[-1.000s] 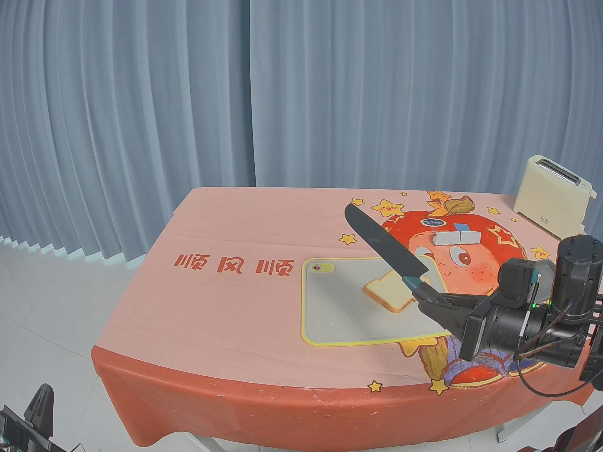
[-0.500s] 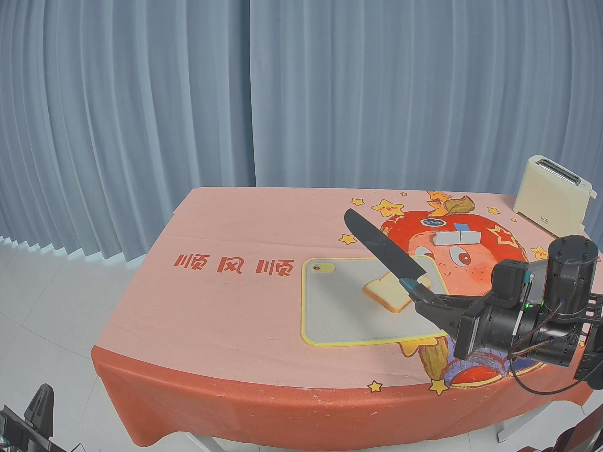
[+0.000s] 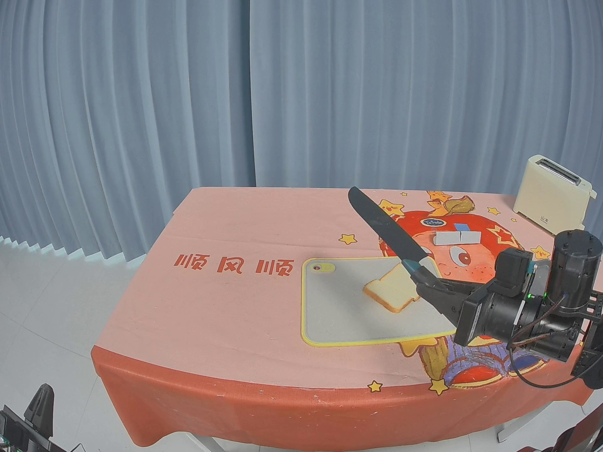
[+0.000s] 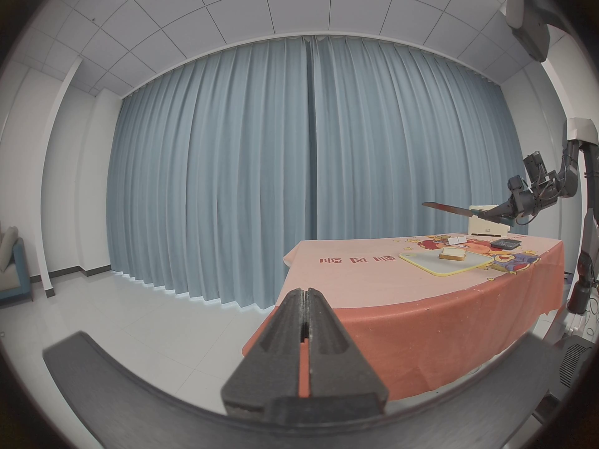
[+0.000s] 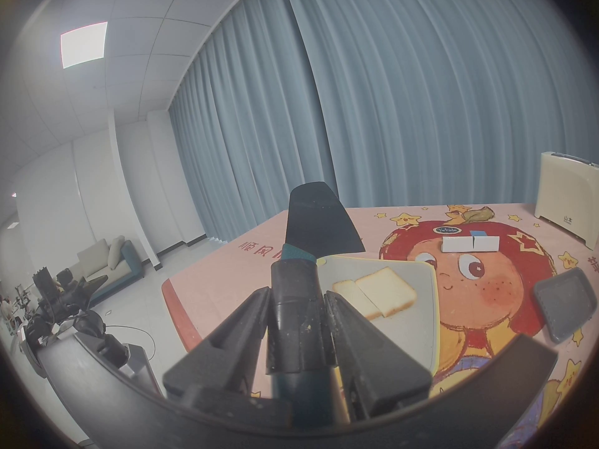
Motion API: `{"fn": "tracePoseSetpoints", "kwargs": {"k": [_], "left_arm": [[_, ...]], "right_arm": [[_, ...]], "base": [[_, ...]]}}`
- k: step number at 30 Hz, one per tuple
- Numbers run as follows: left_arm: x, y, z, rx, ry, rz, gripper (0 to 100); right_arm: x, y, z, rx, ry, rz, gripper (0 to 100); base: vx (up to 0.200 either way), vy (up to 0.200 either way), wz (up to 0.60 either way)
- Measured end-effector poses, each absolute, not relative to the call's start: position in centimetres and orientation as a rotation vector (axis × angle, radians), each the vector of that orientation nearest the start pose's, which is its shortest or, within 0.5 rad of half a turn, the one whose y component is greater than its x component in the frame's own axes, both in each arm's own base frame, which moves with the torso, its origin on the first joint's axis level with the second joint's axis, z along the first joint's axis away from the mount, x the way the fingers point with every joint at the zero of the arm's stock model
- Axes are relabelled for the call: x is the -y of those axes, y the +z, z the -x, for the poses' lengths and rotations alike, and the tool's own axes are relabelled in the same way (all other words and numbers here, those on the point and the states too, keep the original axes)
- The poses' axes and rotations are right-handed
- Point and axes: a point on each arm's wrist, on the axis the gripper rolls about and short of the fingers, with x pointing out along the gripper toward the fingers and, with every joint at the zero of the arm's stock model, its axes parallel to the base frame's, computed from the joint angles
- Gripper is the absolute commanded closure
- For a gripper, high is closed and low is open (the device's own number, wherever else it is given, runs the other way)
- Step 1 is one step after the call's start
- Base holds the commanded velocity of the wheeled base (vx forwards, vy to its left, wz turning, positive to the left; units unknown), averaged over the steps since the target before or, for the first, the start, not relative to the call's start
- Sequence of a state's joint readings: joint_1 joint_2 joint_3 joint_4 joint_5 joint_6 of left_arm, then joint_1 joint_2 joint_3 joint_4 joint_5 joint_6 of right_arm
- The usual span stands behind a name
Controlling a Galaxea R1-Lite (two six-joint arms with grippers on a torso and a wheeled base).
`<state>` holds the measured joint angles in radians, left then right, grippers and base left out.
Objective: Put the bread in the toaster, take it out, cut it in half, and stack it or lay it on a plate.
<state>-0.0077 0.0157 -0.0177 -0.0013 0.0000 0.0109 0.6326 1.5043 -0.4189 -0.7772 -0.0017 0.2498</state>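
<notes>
At the bottom of the left wrist view, the left gripper [image 4: 304, 304] is closed on nothing. At the right of the head view, the right gripper [image 3: 434, 285] clamps the knife [image 3: 383, 227], with the blade in the air. The bread [image 5: 374, 291] lies in 2 pieces on the cutting board [image 3: 333, 315] at the centre. Red characters [image 3: 233, 263] mark the tablecloth [image 3: 239, 221], and the toaster [image 3: 553, 197] stands at the upper right.

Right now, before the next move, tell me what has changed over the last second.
The right gripper, shut on the knife, raised it a little, so the blade tip climbed higher beyond the bread. The bread, cutting board and toaster stayed put.
</notes>
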Motion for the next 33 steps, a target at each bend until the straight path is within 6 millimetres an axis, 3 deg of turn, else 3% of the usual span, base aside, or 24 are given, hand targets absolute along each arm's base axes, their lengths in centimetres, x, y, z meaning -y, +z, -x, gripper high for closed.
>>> {"fn": "tracePoseSetpoints", "kwargs": {"k": [10, 18, 33], "left_arm": [[0.0, 8.1, 2.3, 0.003, -0.008, -0.011, 100], [0.0, 8.1, 2.3, 0.003, -0.008, -0.011, 100], [0.0, 8.1, 2.3, 0.003, -0.008, -0.011, 100]], "right_arm": [[-13.6, 14.8, -18.9, -0.235, 0.591, -0.19, 100], [-13.3, 14.1, -19.3, -0.276, 0.568, -0.237, 100], [-12.8, 14.6, -20.6, -0.283, 0.524, -0.356, 100]], "base": [[0.0, 0.0, 0.0], [0.0, 0.0, 0.0], [0.0, 0.0, 0.0]]}}
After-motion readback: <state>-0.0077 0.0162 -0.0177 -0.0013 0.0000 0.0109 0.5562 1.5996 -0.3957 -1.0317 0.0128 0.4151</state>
